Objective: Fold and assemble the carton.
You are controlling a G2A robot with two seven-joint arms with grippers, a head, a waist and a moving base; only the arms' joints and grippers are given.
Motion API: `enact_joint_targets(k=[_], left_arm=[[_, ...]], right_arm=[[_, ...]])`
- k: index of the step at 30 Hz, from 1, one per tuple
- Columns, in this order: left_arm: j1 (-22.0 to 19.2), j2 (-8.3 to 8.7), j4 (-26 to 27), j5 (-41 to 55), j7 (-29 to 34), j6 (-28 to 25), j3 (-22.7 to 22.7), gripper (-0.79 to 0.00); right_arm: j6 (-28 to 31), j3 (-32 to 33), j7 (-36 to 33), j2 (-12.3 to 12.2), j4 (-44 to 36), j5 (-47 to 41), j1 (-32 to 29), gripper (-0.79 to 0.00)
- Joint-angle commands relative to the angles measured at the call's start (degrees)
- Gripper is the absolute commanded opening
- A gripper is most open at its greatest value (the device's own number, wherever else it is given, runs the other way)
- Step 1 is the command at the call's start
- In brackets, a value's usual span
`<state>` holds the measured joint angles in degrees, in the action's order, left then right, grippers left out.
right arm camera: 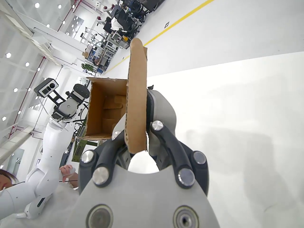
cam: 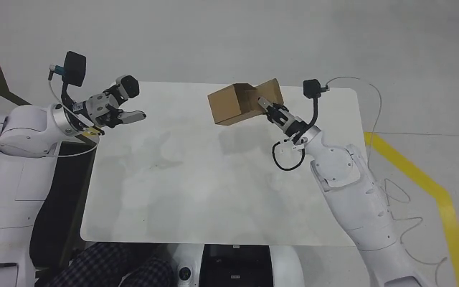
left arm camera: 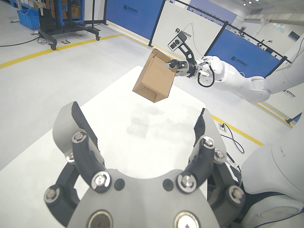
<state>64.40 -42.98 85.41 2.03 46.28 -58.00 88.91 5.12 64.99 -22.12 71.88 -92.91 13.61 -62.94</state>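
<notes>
A brown cardboard carton (cam: 233, 104) hangs in the air over the table's far right part, tilted, with its open end toward the right arm. My right gripper (cam: 267, 107) is shut on a raised flap of the carton (right arm camera: 136, 96), next to the opening. Inside the carton (right arm camera: 104, 112) the folded bottom flaps show. In the left wrist view the carton (left arm camera: 155, 80) floats well above the tabletop. My left gripper (cam: 128, 117) stands open at the table's far left edge, its black pads (left arm camera: 84, 124) wide apart with nothing between them.
The white table (cam: 186, 194) carries nothing else. A yellow floor line (cam: 416, 172) runs past its right side. A dark chair and a checked cloth (cam: 107, 265) sit at the near left corner.
</notes>
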Motion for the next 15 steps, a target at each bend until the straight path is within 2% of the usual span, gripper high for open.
enact_joint_targets(k=[1, 6, 8, 12, 15], left_arm=[[0.0, 0.0, 0.0, 0.0, 0.0, 0.0, 0.0, 0.0], [0.0, 0.0, 0.0, 0.0, 0.0, 0.0, 0.0, 0.0], [0.0, 0.0, 0.0, 0.0, 0.0, 0.0, 0.0, 0.0], [-0.13, -0.19, 4.93, -12.6, -3.57, 0.0, 1.39, 0.0], [1.03, -0.62, 7.34, -19.55, -10.38, 0.0, 1.04, 0.0]], right_arm=[[0.0, 0.0, 0.0, 0.0, 0.0, 0.0, 0.0, -0.785], [0.0, 0.0, 0.0, 0.0, 0.0, 0.0, 0.0, -0.785], [-0.52, -0.25, 0.14, 0.21, -0.28, -2.73, -0.63, -0.785], [-3.36, -0.34, -0.06, 0.66, -0.51, -7.84, -0.53, -0.785], [-5.43, -0.1, -0.21, 0.91, -1.03, -11.48, -0.65, -0.785]])
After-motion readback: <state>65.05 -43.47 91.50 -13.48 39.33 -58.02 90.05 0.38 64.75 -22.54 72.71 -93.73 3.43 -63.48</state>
